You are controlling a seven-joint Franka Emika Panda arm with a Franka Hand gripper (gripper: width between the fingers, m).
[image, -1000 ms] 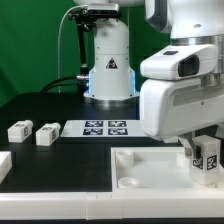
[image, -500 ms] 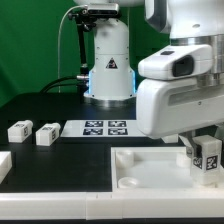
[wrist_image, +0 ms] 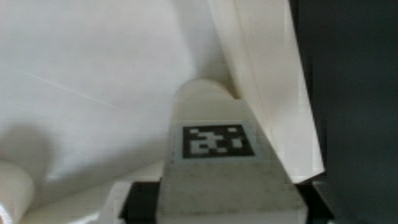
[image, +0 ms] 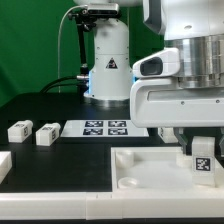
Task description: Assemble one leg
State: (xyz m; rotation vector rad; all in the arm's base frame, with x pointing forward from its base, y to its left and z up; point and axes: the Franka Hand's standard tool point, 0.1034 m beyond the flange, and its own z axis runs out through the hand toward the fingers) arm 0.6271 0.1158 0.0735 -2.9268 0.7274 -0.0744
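Spare blocks: a small white tagged plastic block [image: 18,129] and a second block [image: 47,133] lie on the black desk [image: 60,165], well apart from the fingers, on the exterior view's left.
Marker board: the thin flat white marker board [image: 105,127] lies between those blocks and the fingers and plays no part here.
Panel: the large flat white plastic panel with round corner sockets [image: 150,172] lies directly beneath the fingers.
Fingers: the dark fingers [wrist_image: 143,205] are clenched on the small white chunky plastic leg [image: 203,160], one on each side of it.
Leg: it is upright between the fingers, over the panel's corner. I cannot tell whether it touches the panel.
Risk, alignment: if the leg is off-centre over the socket, pushing down would likely jam it or shove the panel.
Risk, grasp: the smooth plastic may slip or tilt under load.
Risk, release: if the fingers let go before the leg is seated, it could topple.
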